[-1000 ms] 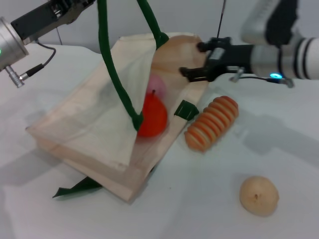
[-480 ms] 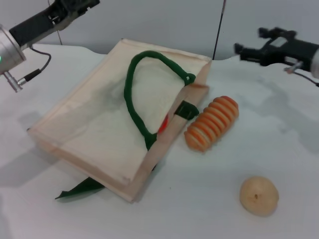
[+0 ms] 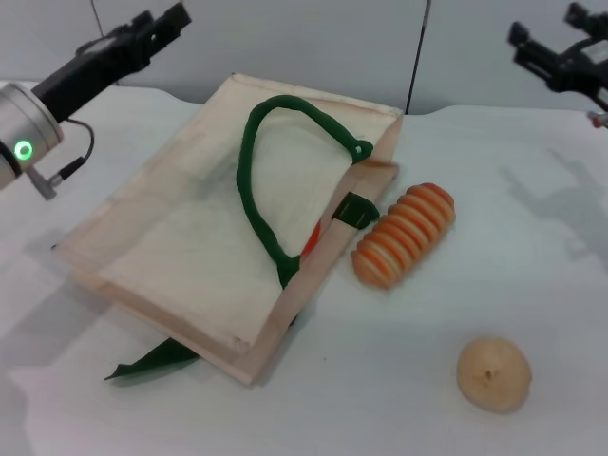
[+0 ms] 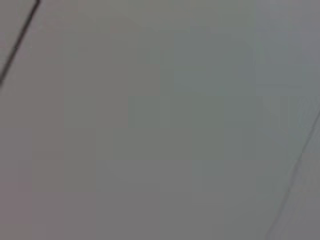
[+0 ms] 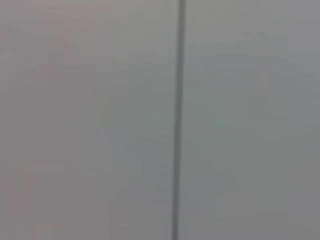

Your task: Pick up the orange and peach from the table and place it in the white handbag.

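From left to right in the head view, the left gripper (image 3: 157,24) is raised at the far left, above the table's (image 3: 532,285) rear edge and clear of everything on it; its dark fingers (image 3: 174,15) point toward the wall, and they are apart; a green light glows on the silver wrist behind it. The white handbag (image 3: 190,247) lies flat on the table in the left-centre, its open mouth facing right; a dark green handle (image 3: 255,180) loops across its upper face, and a second green strap (image 3: 152,358) trails out from under its near corner. A small sliver of the orange (image 3: 311,238) shows just inside the mouth, beside the green trim tab (image 3: 355,211); the peach cannot be seen in any view. Just right of the bag's mouth, close to it, lies a ribbed orange-and-cream piece (image 3: 404,235); nearer the camera and well apart sits a tan round fruit (image 3: 493,374) with a dimple. At the far right the right gripper (image 3: 551,47) is lifted high near the frame's top corner, its fingers spread apart and holding nothing; both wrist views show only a plain grey wall crossed by thin dark lines.
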`<state>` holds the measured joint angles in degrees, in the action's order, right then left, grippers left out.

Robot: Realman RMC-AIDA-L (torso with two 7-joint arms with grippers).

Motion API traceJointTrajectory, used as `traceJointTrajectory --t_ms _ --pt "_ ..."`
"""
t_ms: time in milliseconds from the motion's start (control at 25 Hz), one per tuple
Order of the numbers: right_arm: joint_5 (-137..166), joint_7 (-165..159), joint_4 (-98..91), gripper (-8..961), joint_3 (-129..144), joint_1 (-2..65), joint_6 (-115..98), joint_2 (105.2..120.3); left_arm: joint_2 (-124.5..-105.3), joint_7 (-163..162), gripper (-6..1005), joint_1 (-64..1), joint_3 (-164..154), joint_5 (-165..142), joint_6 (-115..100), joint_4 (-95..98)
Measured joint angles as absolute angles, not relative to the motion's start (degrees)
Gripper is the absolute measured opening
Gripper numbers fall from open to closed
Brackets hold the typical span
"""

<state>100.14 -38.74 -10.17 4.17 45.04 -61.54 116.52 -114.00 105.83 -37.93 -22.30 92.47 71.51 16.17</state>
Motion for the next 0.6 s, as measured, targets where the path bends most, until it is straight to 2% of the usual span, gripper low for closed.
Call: traceJointTrajectory --t_ms 160,600 --pt "89.94 -30.89 -6.13 879 4.13 42.26 -65.67 116.53 -115.84 120.46 711 -37.11 -22.3 97.17 67.83 14.52" --pt "75.28 -19.66 1.46 880 4.13 38.32 -70.85 116.63 -116.3 151.35 704 -35.73 -22.32 118.29 67.35 3.23"
